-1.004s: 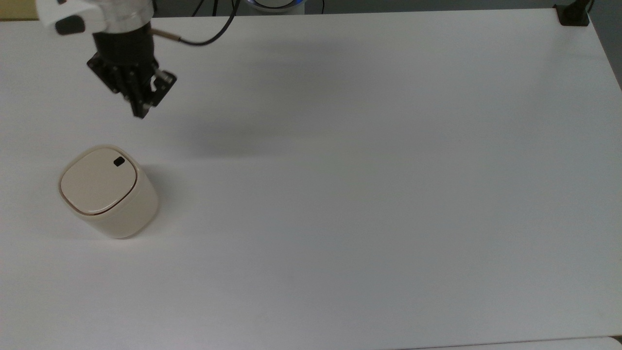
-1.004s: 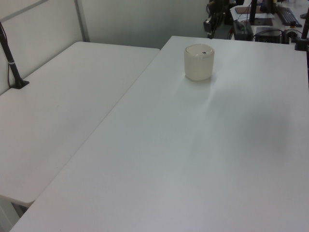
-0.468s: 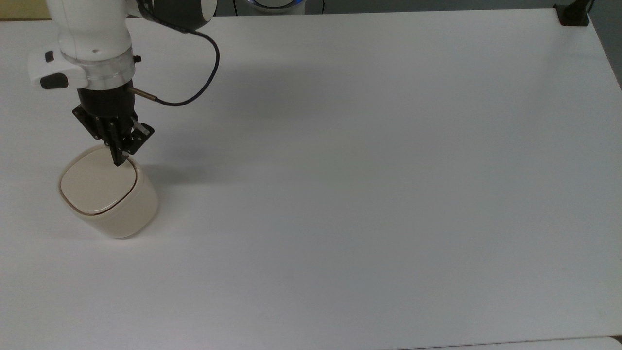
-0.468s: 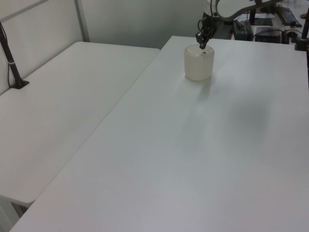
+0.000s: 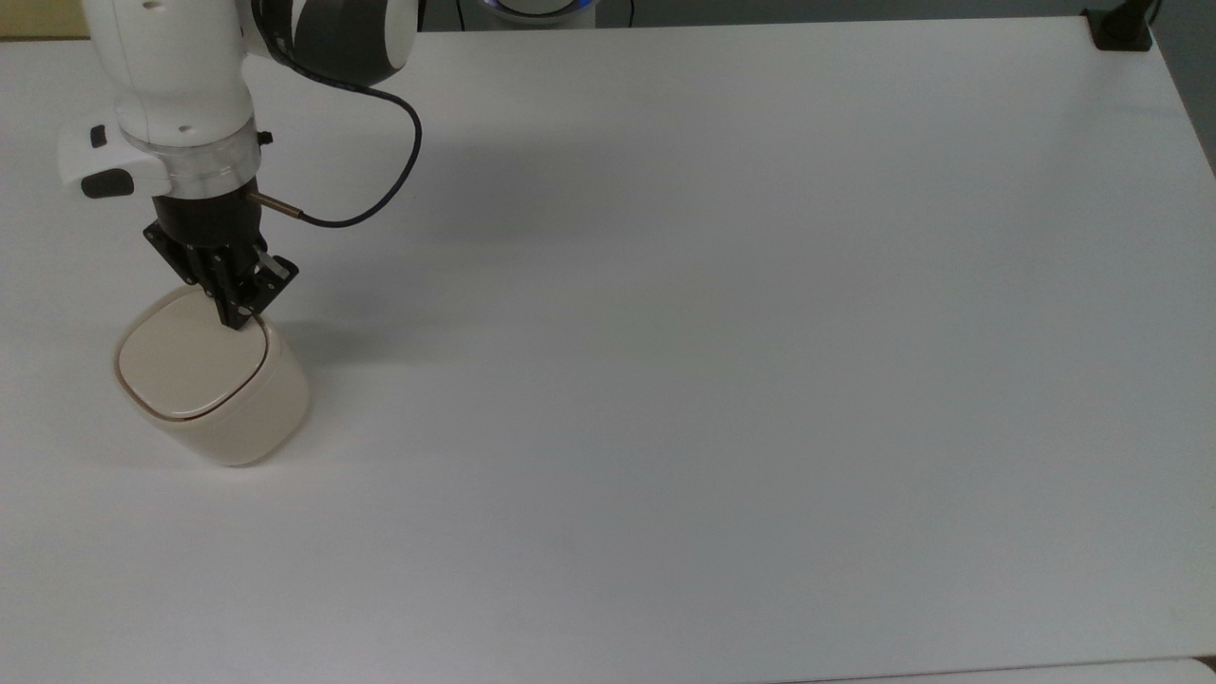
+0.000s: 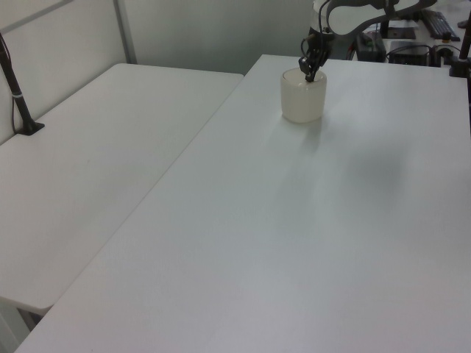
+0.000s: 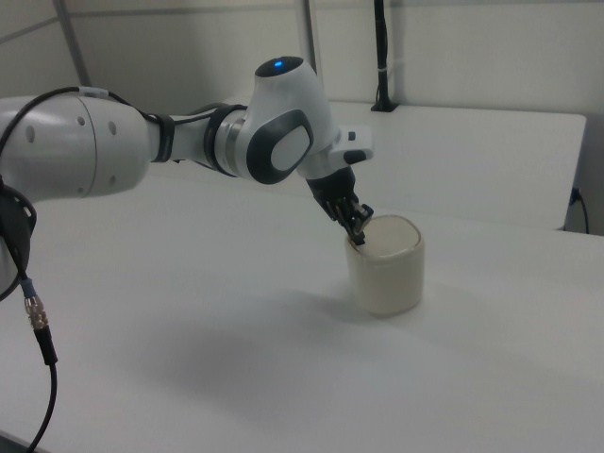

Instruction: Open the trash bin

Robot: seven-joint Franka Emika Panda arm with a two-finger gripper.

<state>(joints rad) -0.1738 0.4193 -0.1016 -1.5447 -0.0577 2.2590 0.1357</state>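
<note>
**Fingertips at the bin's rim, lid flat**

While my gripper (image 5: 234, 321) points down at the trash bin (image 5: 211, 388), its two black fingers are drawn together into one narrow tip, with nothing between them. In the top view the tip sits at the lid's upper-right corner, at the rim; whether it presses the surface or stands just clear I cannot tell. In the right view the gripper (image 7: 358, 235) reaches the near-left edge of the bin's top at a slant.

Bin: one, cream-beige, smooth matte plastic, a rounded-square cylinder. Flat lid (image 5: 188, 359) flush with the body, outlined by a thin dark seam. It stands upright near the top view's left edge of the white table (image 5: 722, 332). In the left view the bin (image 6: 302, 99) sits far back, the gripper (image 6: 309, 76) at its top.

Table: smooth, matte white; a second white table (image 6: 110, 154) abuts it on the left view's left.

Arm: one, glossy white shells, grey joint, one thin black cable (image 5: 380, 180) looping from the wrist.
</note>
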